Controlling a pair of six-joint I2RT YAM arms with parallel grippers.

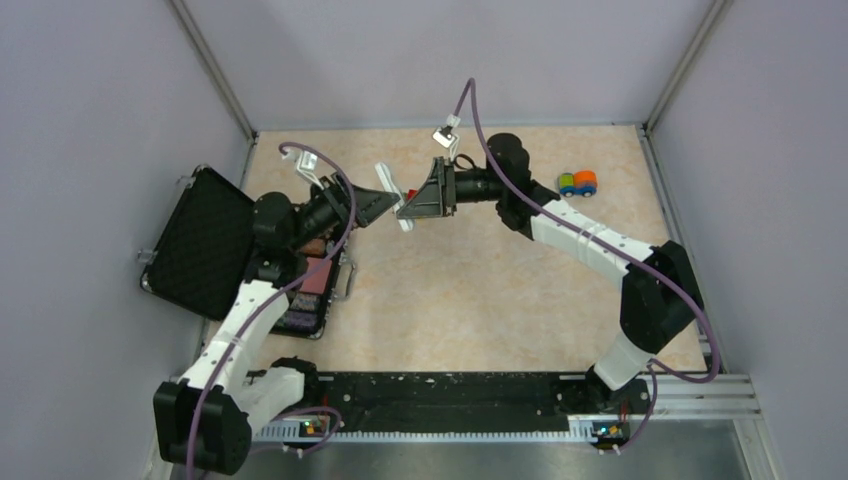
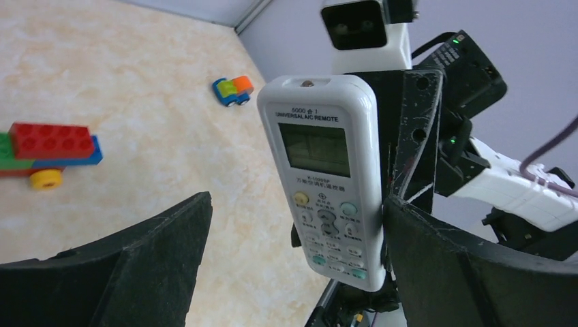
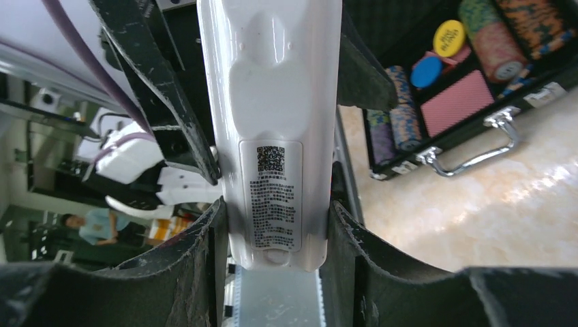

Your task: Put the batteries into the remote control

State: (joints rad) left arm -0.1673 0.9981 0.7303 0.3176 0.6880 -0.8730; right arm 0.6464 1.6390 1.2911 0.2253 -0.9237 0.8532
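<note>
Pre-load step: right gripper (image 3: 272, 228) clamps slim white plastic remote control (image 2: 326, 170); left gripper (image 2: 293, 231) spread wide around it (2 batteries unseen). Next: left gripper closes on remote, right lets go.

Front of the remote control (image 2: 327, 170), via my left wrist cam: top line above the screen (image 2: 315, 148) reads "5000 合 1". The line under it reads "UNIVERSAL A/C REMOTE". Small print just below the screen & marks on the buttons (image 2: 330, 228): too small to read.

Back of the remote, via my right wrist cam: label (image 3: 271, 211) w/ a QR code (image 3: 270, 159) at its top, then rows of tiny print, not legible.

Poker chips (image 3: 501, 48): markings unreadable.
</note>
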